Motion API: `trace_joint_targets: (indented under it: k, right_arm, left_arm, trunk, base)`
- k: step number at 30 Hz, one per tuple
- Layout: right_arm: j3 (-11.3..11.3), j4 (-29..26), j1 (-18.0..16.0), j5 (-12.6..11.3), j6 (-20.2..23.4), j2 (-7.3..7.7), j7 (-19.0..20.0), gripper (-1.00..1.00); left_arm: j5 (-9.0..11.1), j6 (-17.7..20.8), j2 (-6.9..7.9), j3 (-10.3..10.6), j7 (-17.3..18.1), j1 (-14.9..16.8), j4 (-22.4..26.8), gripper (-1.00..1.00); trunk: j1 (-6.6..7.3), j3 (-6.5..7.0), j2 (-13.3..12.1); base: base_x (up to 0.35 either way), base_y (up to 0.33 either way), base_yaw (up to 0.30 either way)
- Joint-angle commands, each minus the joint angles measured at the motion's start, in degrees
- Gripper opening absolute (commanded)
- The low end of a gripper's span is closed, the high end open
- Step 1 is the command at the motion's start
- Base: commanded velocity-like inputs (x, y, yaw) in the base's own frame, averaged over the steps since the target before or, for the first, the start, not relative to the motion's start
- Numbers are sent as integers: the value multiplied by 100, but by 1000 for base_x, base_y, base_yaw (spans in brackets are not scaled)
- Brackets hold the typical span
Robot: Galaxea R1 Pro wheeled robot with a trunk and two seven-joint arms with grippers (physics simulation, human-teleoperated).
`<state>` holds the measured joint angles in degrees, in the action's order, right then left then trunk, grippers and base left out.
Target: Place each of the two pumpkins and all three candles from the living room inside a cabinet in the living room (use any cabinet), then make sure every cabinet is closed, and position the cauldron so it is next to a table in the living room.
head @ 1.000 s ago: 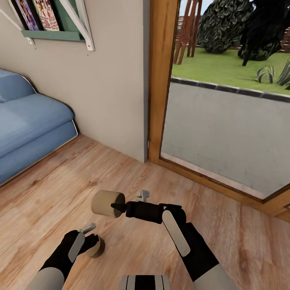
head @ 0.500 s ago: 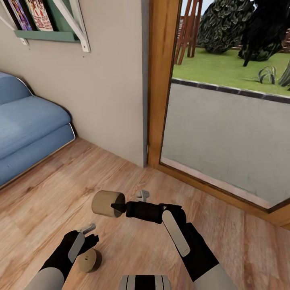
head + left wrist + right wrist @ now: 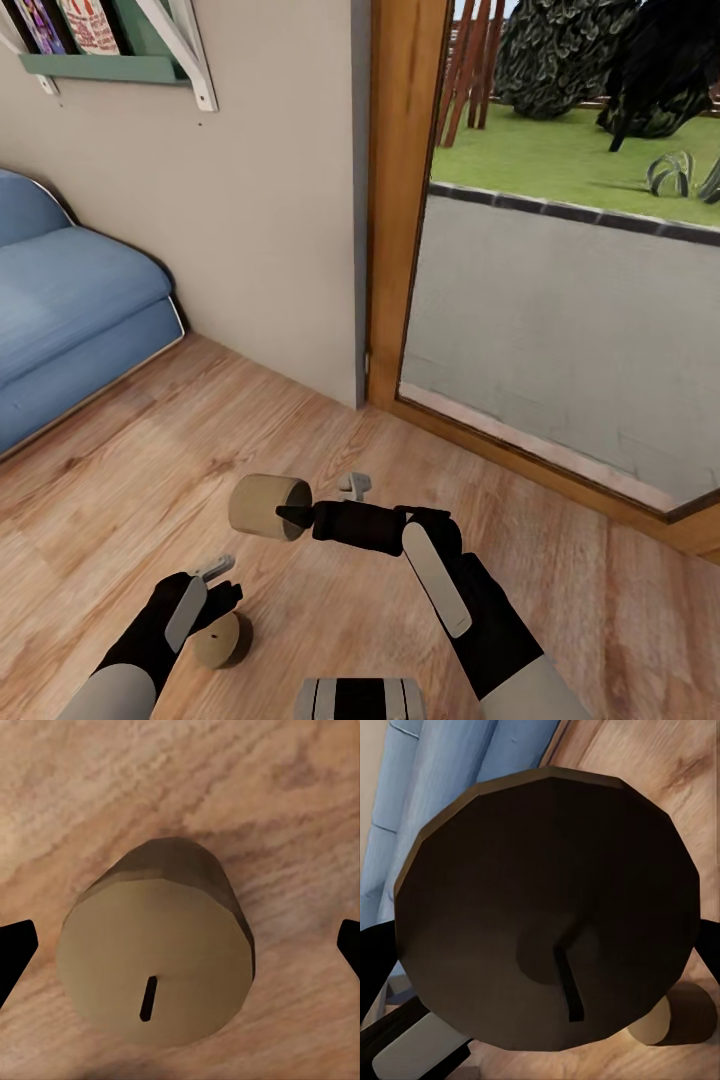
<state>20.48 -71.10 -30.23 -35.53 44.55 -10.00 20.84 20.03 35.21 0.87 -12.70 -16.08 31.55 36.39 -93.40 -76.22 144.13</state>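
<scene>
My right gripper (image 3: 298, 508) is shut on a beige-tan candle (image 3: 262, 506) and holds it sideways above the wooden floor. The candle's dark end face (image 3: 547, 907) is close in front of the right wrist camera. A second candle (image 3: 222, 640) lies on the floor just under my left gripper (image 3: 218, 583). That gripper is open. In the left wrist view this candle (image 3: 157, 960) sits between the two widely spread fingertips (image 3: 15, 952) and touches neither. The pumpkins, cabinet, cauldron and table are out of view.
A blue sofa (image 3: 70, 320) stands at the left against the beige wall. A green wall shelf (image 3: 100, 65) hangs above it. A wooden door frame (image 3: 395, 200) with a glass pane onto a patio and lawn runs along the right. Wooden floor (image 3: 150, 470) lies ahead.
The left gripper has let go of its candle, which dropped to the floor beneath it. The head view has shifted slightly. The right gripper still holds its candle in the same place.
</scene>
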Motion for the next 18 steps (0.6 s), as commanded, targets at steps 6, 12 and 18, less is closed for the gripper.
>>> trace_joint_targets:
  k: [6,12,18]
  right_arm:
    - [1,-1,0,1,7,0,0,-100]
    - [3,-1,0,4,3,0,-4,-100]
    - [9,-1,0,11,2,0,-9,-100]
  left_arm:
    - [1,3,16,-11,8,0,-6,100]
    - [1,-4,18,-13,8,0,-8,100]
    - [1,-5,18,-9,8,0,-9,100]
  trunk:
    - [-8,-66,4]
    - [-13,-111,7]
    - [-26,-222,13]
  base:
    - [0,0,0]
    - [0,0,0]
    - [0,0,0]
